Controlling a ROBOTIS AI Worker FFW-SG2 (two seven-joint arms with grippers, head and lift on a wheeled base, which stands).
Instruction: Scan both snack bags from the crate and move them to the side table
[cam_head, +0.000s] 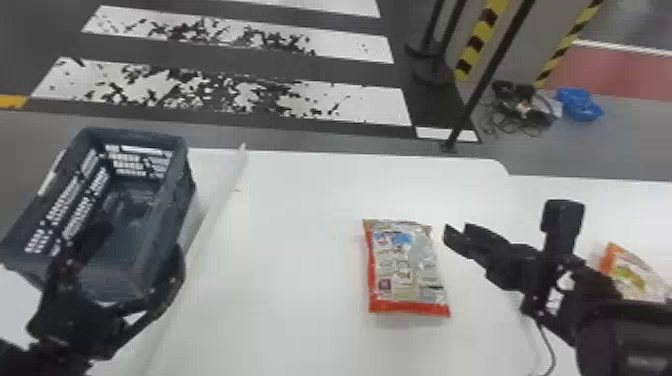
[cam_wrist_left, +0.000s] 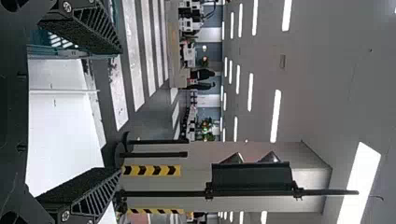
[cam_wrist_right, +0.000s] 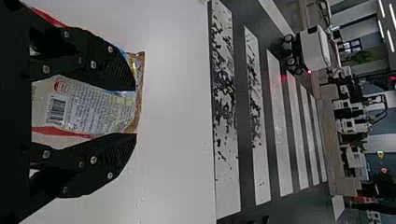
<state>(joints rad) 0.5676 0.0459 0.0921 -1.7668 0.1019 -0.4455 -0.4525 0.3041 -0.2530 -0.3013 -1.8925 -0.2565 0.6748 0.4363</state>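
Observation:
In the head view, my left gripper (cam_head: 139, 245) stands open at the near end of the grey crate (cam_head: 182, 165); the left wrist view shows that gripper (cam_wrist_left: 120, 112) with nothing between its fingers. A red-edged snack bag (cam_head: 405, 265) lies flat on the white table, printed side up. Just right of its far end is my right gripper (cam_head: 461, 234), clear of the bag. Seen in the right wrist view, the open gripper (cam_wrist_right: 136, 112) has the bag (cam_wrist_right: 88, 109), with its barcode, beyond its fingers. Another snack bag (cam_head: 635, 272), orange and white, lies at the far right, partly hidden by the right arm.
White table surface (cam_head: 280, 200) stretches between crate and bag, with a pale raised strip (cam_head: 220, 205) beside the crate. A second white surface (cam_head: 575, 192) adjoins at the right. Dark posts (cam_head: 475, 105) stand on the floor behind.

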